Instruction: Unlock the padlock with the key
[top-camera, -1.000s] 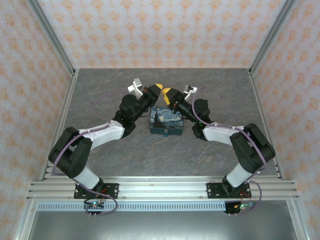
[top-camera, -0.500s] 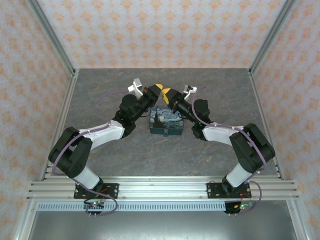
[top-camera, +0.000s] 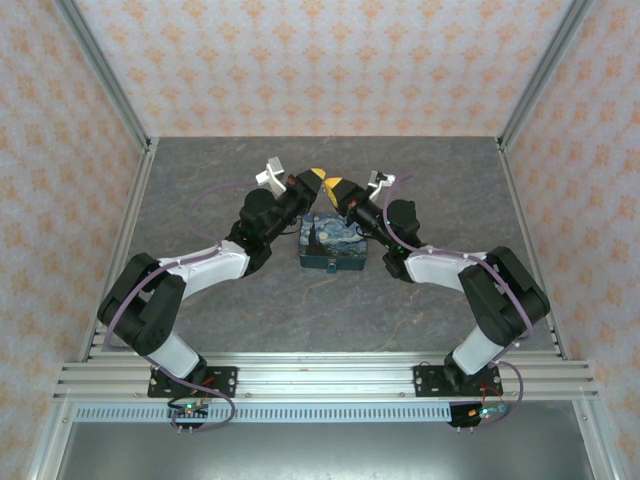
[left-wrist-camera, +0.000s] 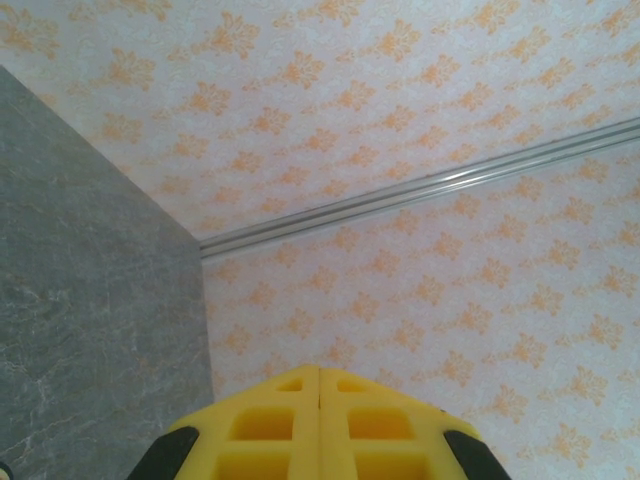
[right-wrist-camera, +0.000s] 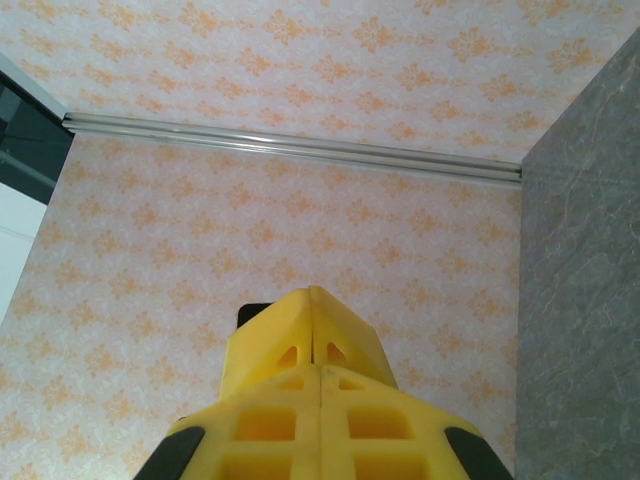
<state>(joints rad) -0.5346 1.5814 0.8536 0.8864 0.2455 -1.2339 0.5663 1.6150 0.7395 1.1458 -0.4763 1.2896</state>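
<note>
Top external view, centre of the frame: I see the left pincer (top-camera: 316, 175) and the right pincer (top-camera: 333, 187) brought nearly tip to tip, their yellow fingers just above the upper edge of the painted box (top-camera: 335, 243), which sits on the grey table (top-camera: 450, 180).

Compared with the frame a second earlier, the arms and the box lie in the same places. I see no change at the right pincer, whose fingers look closed in both. The left pincer has stayed closed throughout.

Left wrist view, bottom of the frame: the two yellow fingers (left-wrist-camera: 270, 420) meet along a straight centre seam, pressed flat together, with patterned wall behind and table at the left edge.

Right wrist view, bottom centre: its fingers (right-wrist-camera: 270, 425) likewise meet along a seam. A further yellow wedge (right-wrist-camera: 300, 335) stands just past their tips, touching or nearly so; I cannot tell which.

The padlock and the key are too small for me to pick out. I can place the box directly below the pincer tips in the top view, but cannot say where on it the padlock hangs, nor where the key lies.
</note>
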